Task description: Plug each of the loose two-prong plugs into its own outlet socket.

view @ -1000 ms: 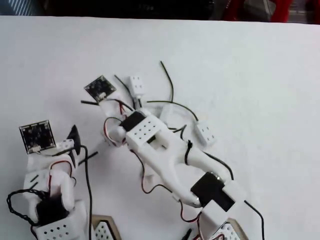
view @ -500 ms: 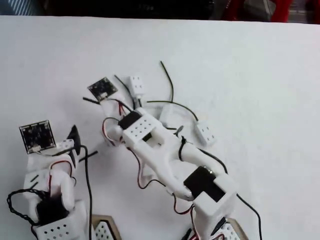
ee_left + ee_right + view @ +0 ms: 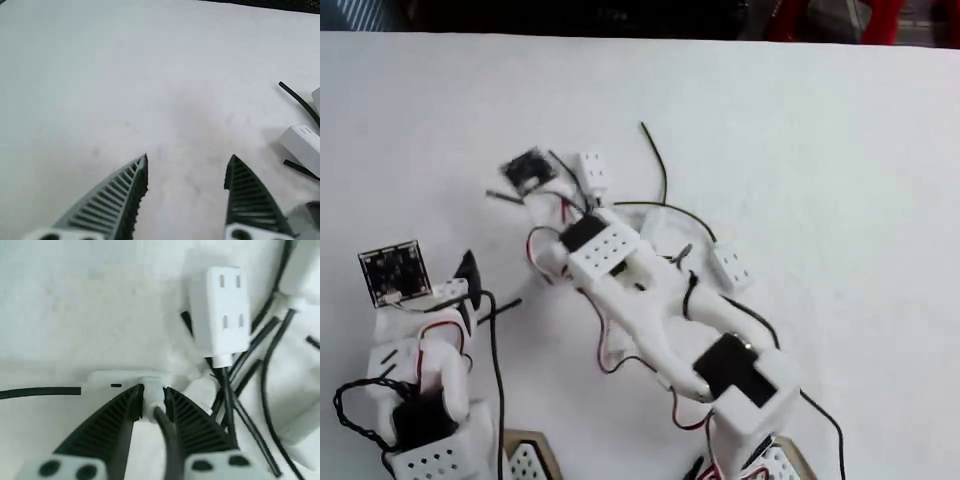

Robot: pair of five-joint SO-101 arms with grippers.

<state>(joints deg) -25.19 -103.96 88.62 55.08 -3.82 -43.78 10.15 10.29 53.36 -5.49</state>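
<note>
My right gripper is shut on a small white two-prong plug whose black cable runs back between the fingers. Just beyond it lies a white outlet block with two pairs of slots facing up. In the high view the right arm stretches from the near right toward the table's middle, beside an outlet block; another outlet block lies to its right. My left gripper hangs open over bare table at the near left, holding nothing.
Loose black cables curl around the outlet blocks at mid-table. A white block and a cable end lie off to the side of the left gripper. The white table is bare at the far side and right.
The right arm's wrist has shifted a little toward the far side and turned, and its elbow has moved only slightly. The left arm has stayed still.
</note>
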